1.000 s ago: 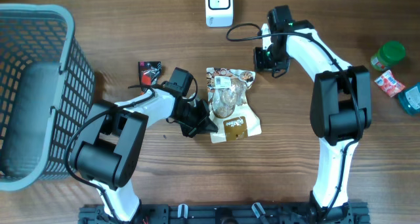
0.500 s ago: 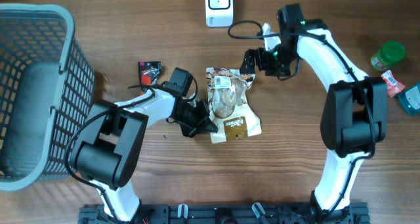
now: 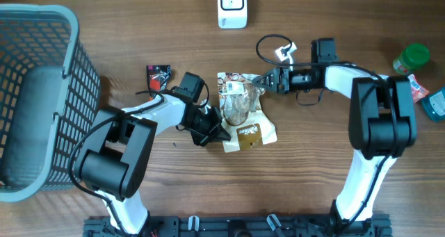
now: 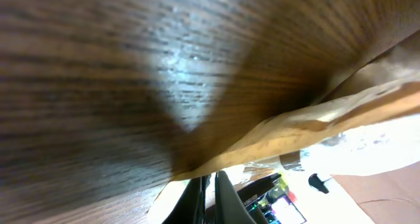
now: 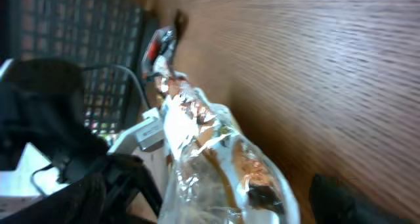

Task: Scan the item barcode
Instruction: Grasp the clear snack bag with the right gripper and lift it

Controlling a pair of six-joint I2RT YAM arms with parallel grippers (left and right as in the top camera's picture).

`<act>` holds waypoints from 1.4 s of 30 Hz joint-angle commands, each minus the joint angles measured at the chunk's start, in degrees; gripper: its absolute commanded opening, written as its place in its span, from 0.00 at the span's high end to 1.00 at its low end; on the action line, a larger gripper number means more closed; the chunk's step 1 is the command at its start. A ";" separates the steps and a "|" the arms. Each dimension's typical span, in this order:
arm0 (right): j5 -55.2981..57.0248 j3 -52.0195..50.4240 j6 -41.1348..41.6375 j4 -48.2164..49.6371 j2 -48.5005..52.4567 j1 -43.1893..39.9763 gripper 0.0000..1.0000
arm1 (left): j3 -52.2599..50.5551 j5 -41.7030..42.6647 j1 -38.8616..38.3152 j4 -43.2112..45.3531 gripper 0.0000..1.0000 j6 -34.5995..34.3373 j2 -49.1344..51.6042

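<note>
Snack bag (image 3: 243,112) lies flat mid-surface (image 3: 292,167), white label (image 3: 234,87) up near its top. It looks light, crinkly and soft, with clear slippery film on top and a stiffer brown card band below. I judge it'll sag and fold if lifted by one corner, so grab the sealed edges, not the belly. Left claw (image 3: 214,131) is clenched at the bag's lower-left edge; I can't tell whether any film is actually pinched. Right claw (image 3: 264,78) is released, jaws spread at the top-right corner, bag right in front in the wrist view. White scanner (image 3: 231,4) sits at the far edge, well apart from the bag, with bare wood between. Basket (image 3: 69,18) walls off the left and a red packet (image 3: 158,75) sits near the left arm. Green-lid jar (image 3: 413,58) and the right-edge clutter are well apart, no issue. The cable loop (image 3: 268,42) by the right wrist could snag.
</note>
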 commanded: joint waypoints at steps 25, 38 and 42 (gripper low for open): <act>-1.25 -3.15 -16.46 -12.72 8.22 0.31 0.95 | -1.64 -4.92 2.16 -4.63 0.37 0.04 0.70; -4.63 -2.21 -19.56 -20.92 -0.31 -1.03 0.95 | 8.61 -8.59 16.44 -13.84 0.00 9.20 -2.14; -4.66 -1.95 -18.80 -24.79 -9.07 -1.03 0.96 | 9.31 -9.70 16.44 -13.88 0.00 9.20 -2.14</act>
